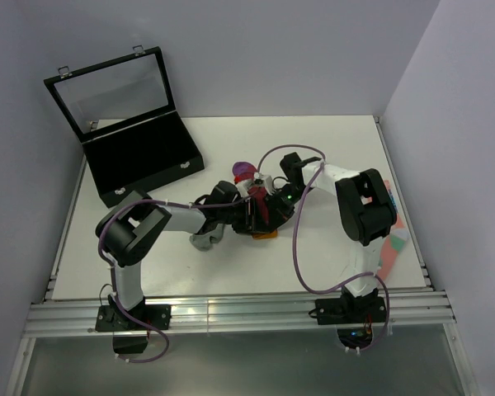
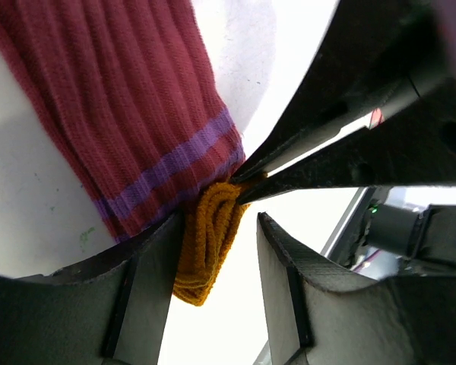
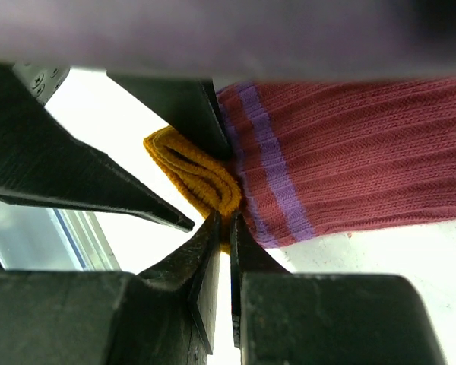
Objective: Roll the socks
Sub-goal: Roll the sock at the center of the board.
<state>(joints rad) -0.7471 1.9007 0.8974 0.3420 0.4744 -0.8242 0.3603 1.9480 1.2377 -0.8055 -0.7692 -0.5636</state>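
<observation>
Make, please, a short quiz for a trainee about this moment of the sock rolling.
1. True or false: the left pincer is clamped tight on the orange toe.
2. What does the right pincer grip? A: the red sock, by its folded toe. B: nothing. C: the left pincer.
3. Fill in: the stripe beside the orange toe is coloured ____.

Key: 1 false, its jaws stand apart around the toe; 2 A; 3 purple.
</observation>
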